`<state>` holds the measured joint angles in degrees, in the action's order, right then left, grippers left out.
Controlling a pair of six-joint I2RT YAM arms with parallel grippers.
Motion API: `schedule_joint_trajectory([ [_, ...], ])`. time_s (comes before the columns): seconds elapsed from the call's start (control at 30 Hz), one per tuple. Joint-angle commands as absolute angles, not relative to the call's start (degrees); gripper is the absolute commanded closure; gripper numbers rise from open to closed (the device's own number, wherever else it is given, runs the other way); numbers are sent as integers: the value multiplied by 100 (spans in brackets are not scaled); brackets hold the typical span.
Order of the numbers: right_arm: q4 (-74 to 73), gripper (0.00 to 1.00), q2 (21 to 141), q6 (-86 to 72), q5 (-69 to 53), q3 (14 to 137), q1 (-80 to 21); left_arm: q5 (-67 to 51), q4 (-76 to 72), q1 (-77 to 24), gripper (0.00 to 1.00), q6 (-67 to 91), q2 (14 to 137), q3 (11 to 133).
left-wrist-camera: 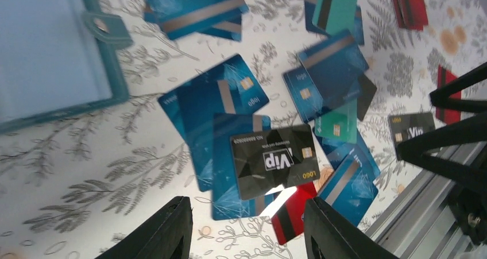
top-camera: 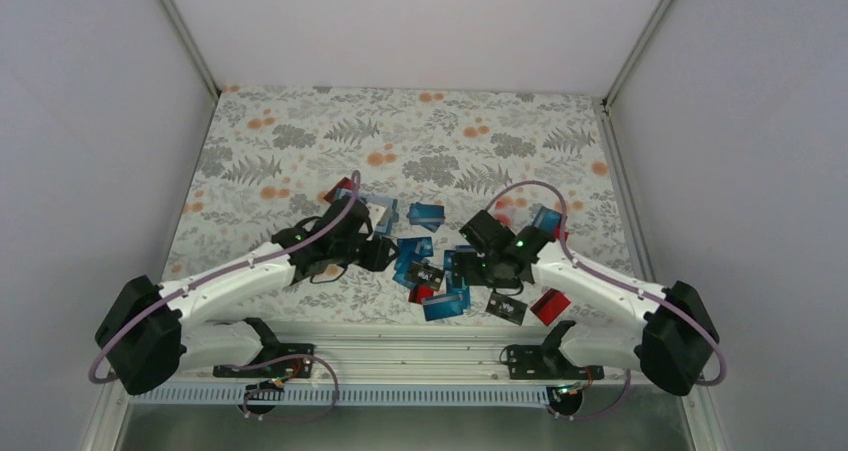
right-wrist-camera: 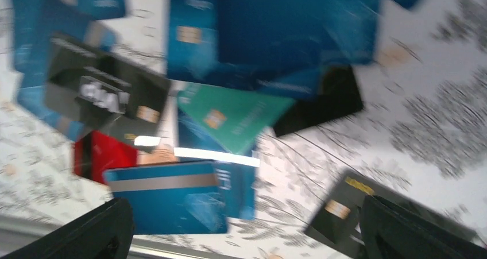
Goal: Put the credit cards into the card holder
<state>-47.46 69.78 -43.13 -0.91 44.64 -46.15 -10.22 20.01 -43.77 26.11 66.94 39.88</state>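
Left wrist: loose cards and an open wallet on floral cloth.
Left gripper sat at the bottom edge, jaws spread, nothing gripped. Just ahead lay a black Vip card across blue ones, with a red card poking out beneath it and a green card beside it. The wallet lay upper left, pale inside up, snap tab at its rim.

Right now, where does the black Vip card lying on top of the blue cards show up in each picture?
Top external: the black Vip card sits just below the middle of the picture.
Left wrist: it is at lower centre, print readable.
Right wrist: it is at upper left, blurred.
Shared landmark: the red card right beside it shows in all three views.
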Motion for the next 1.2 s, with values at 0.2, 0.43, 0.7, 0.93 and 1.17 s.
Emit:
schedule_joint_trajectory([
  [0.2, -4960, 3, 6290, -5739, 929, 3479, -4189, -827, 1460, -5324, 51, 2651, 7231, 4200],
  [0.43, -4170, 4, 6585, -5433, 551, 2925, -3850, -674, 1371, -5782, 51, 2697, 7314, 4164],
  [0.7, -3654, 8, 6911, -5280, -30, 2419, -3700, -515, 1270, -5985, 52, 2844, 7286, 3996],
  [0.93, -3645, 21, 6781, -5213, -1028, 2351, -3843, -421, 1232, -5990, 52, 2843, 7268, 3875],
  [1.17, -3581, 23, 6928, -5415, -1506, 2487, -4314, -359, 1157, -5993, 53, 2864, 7276, 3779],
])
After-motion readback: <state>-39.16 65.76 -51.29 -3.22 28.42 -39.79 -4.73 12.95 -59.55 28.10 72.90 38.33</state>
